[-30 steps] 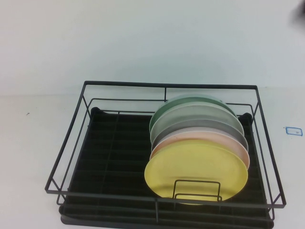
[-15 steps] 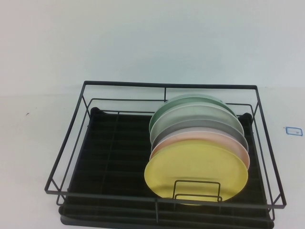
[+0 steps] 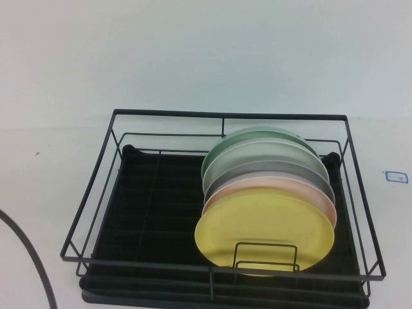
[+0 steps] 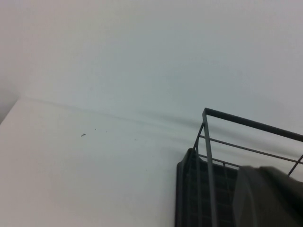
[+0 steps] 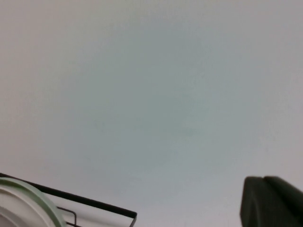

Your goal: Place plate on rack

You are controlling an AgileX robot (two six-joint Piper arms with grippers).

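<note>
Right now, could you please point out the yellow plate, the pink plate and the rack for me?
yellow plate point(image 3: 264, 228), high view, middle of its face.
pink plate point(image 3: 270, 187), high view, its exposed upper rim.
rack point(image 3: 225, 116), high view, its back top wire.
Neither the left nor the right hand shows clearly.

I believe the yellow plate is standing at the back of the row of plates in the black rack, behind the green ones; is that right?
Not quite: in the high view the yellow plate stands at the front of the row in the rack, nearest the small wire loop, with the pink, grey and green plates behind it.
</note>
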